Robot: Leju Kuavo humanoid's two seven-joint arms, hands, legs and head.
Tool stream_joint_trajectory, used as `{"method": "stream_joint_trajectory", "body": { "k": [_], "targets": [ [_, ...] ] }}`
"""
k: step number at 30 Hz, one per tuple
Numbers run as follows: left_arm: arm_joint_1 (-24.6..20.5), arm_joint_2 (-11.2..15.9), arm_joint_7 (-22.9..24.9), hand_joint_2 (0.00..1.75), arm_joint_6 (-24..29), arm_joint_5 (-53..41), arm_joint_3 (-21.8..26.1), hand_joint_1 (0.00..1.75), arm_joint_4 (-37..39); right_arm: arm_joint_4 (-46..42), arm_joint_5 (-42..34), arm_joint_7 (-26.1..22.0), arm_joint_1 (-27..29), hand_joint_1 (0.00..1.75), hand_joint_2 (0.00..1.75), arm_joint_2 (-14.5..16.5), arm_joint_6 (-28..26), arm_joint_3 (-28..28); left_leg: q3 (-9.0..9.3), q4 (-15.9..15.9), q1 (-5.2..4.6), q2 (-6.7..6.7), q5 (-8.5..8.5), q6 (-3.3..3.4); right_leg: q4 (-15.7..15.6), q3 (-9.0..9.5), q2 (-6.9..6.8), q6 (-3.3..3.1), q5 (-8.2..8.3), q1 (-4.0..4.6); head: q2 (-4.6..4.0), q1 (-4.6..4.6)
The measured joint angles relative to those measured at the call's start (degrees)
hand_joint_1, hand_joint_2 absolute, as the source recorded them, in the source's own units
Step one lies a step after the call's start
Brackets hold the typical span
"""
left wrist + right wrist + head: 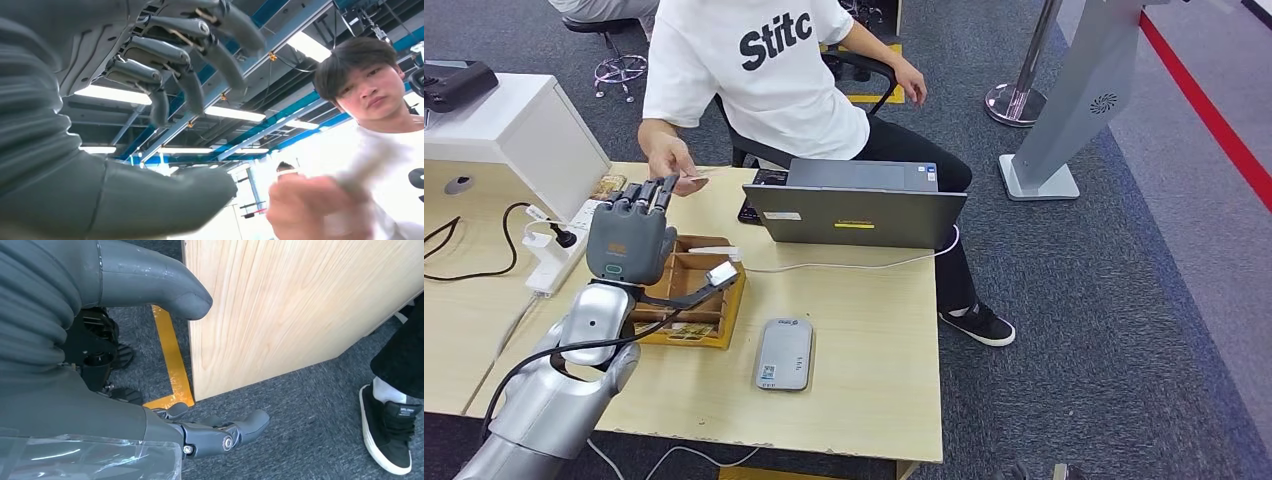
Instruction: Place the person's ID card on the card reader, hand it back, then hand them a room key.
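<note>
My left hand (629,240) is raised over the table's left part, fingers spread and empty. Just beyond its fingertips, a seated person's hand (669,162) holds out a thin ID card (705,172). In the left wrist view my left hand (165,55) is wide apart, and the person's hand (310,205) with the blurred card (367,165) is close in front of it, not touching. The grey card reader (784,352) lies flat near the table's front. My right hand (200,432) hangs beside the table's side panel, fingers loosely out, holding nothing.
A wooden tray (724,325) with compartments and a white card sits under my left forearm. A grey laptop (854,205) stands at the table's far edge, its white cable trailing left. A white power strip (559,250) lies left. The person's shoe (390,440) is near my right hand.
</note>
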Motion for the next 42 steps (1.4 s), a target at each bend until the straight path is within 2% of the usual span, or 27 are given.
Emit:
{"method": "stream_joint_trajectory", "body": {
  "k": [2, 4, 8, 11, 17, 24, 30, 36, 42],
  "targets": [
    [0.25, -0.21, -1.14, 1.75, 0.29, -0.01, -0.25, 0.0, -0.06, 0.0, -0.07, -0.04, 0.0, 0.0, 1.75, 0.0, -0.02, 0.0, 0.0, 0.0, 0.0, -0.01, 0.0, 0.0, 0.0, 0.0, 0.0, 0.0, 0.0, 0.0, 0.0, 0.0],
    [1.17, -1.16, -4.74, 1.75, 0.52, 0.02, -0.37, 0.0, -0.45, 0.0, -0.26, -0.12, 0.02, 0.0, 1.75, 0.0, -0.06, -0.01, 0.0, 0.0, -0.02, -0.01, 0.0, 0.0, -0.01, 0.0, 0.0, 0.0, 0.0, -0.01, 0.0, -0.02],
    [5.92, -6.14, -17.3, 1.75, -0.75, 1.64, 0.33, 0.0, -2.67, 0.0, -1.2, -0.68, 0.19, 0.0, 1.75, 0.0, 0.02, -0.12, -0.02, 0.0, -0.04, 0.0, -0.04, 0.02, -0.05, 0.01, 0.01, 0.01, -0.01, -0.02, 0.0, -0.03],
    [11.16, -9.15, -22.72, 1.75, -1.1, 2.28, 0.2, 0.0, -4.27, 0.0, -1.98, -1.36, 0.68, 0.0, 1.75, -0.01, 0.31, -0.46, -0.02, 0.0, -0.06, 0.15, -0.11, 0.05, -0.08, -0.04, 0.17, 0.01, -0.01, -0.03, 0.0, -0.03],
    [18.95, -10.41, -24.81, 1.75, 0.49, 2.72, 0.12, 0.0, -6.59, 0.0, -2.59, -2.05, 1.67, 0.0, 1.75, -0.26, 0.82, -1.21, -0.02, -0.01, -0.02, 0.19, -0.14, 0.08, -0.09, -0.09, 0.18, 0.02, -0.03, -0.03, 0.0, -0.04],
    [22.81, -9.52, -23.08, 1.75, 0.7, 1.08, 0.46, 0.0, -9.16, 0.0, -2.94, -2.22, 2.24, 0.0, 1.75, -0.44, 1.2, -1.87, -0.02, -0.03, 0.0, 0.18, -0.11, 0.05, -0.07, -0.07, 0.16, 0.01, -0.03, -0.02, 0.0, -0.03],
    [23.09, -7.78, -21.48, 1.75, 1.39, 0.98, 3.34, 0.0, -9.26, 0.0, -2.09, -2.12, 2.3, 0.0, 1.75, -0.48, 1.28, -1.99, -0.02, -0.03, 0.0, 0.16, -0.09, 0.02, -0.06, -0.06, 0.15, 0.01, -0.02, -0.02, 0.0, -0.03],
    [22.36, -8.23, -23.88, 1.75, 1.64, 2.81, 8.93, 0.0, -7.03, 0.0, -1.25, -1.98, 2.02, 0.0, 1.75, -0.46, 1.19, -1.97, -0.02, -0.02, -0.01, 0.16, -0.09, 0.02, -0.06, -0.05, 0.15, 0.01, -0.02, -0.02, 0.0, -0.04],
    [20.95, -9.01, -24.44, 1.75, 1.64, 2.34, 12.1, 0.0, -2.91, 0.0, -0.9, -1.48, 1.69, 0.0, 1.75, -0.46, 1.12, -1.88, -0.02, -0.02, -0.01, 0.15, -0.08, 0.02, -0.06, -0.05, 0.14, 0.01, -0.01, -0.02, 0.0, -0.03]
  ]
}}
